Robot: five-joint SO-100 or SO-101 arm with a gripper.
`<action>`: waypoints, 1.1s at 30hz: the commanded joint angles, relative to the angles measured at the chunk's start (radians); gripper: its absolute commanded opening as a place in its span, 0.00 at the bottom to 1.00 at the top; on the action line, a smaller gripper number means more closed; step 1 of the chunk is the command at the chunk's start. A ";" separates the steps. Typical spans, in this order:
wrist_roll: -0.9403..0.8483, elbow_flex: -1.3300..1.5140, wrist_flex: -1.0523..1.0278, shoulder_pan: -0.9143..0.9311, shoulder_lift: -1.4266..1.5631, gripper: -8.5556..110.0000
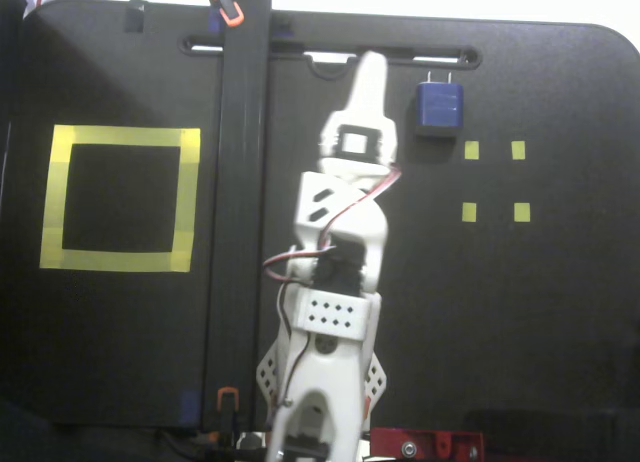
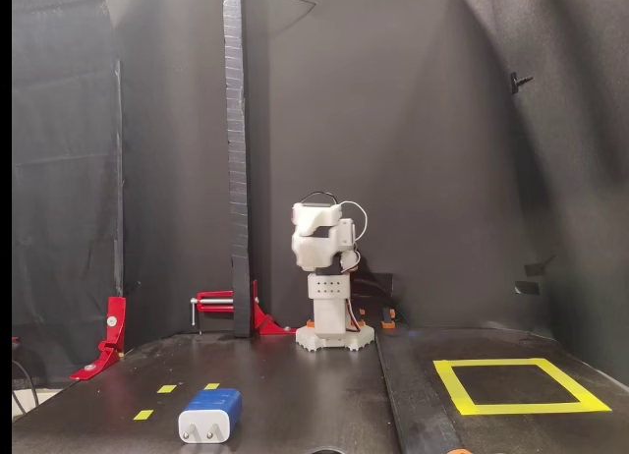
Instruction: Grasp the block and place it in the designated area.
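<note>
Dark-blue and lying flat on the black table (image 1: 560, 322), the block (image 1: 439, 107) sits with its two light prongs pointing toward the table's far edge in a fixed view from above, just beside the upper pair of four small yellow tape squares (image 1: 471, 150). We see the white arm (image 1: 335, 272) stretched up the middle, its gripper (image 1: 369, 64) tipped toward the block but apart from it (the fingers look pressed together, holding nothing). Well apart, on the opposite side of the black post (image 1: 243, 182), lies the designated area (image 1: 186, 197), its black interior bare; in a fixed view from the front, the block (image 2: 209, 415) lies at the near left and the yellow square (image 2: 454, 388) at the right.
</note>
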State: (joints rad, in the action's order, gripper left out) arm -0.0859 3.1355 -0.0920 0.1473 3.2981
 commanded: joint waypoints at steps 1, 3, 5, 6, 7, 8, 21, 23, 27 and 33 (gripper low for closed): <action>-0.003 0.005 -0.025 0.083 0.006 0.07; -0.002 0.005 -0.037 0.135 0.006 0.07; -0.002 0.005 -0.048 0.184 0.006 0.07; -0.002 0.005 -0.052 0.206 0.006 0.07; -0.002 0.005 -0.057 0.224 0.006 0.07; -0.002 0.005 -0.060 0.241 0.006 0.07; 0.025 -0.209 -0.097 0.275 -0.233 0.07; 0.029 -0.325 -0.143 0.270 -0.359 0.07; 0.067 -0.572 -0.242 0.268 -0.601 0.07; 0.118 -1.003 -0.529 0.279 -0.969 0.07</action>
State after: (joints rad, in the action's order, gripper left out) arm 0.0184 2.2979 -0.5047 0.4172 2.4176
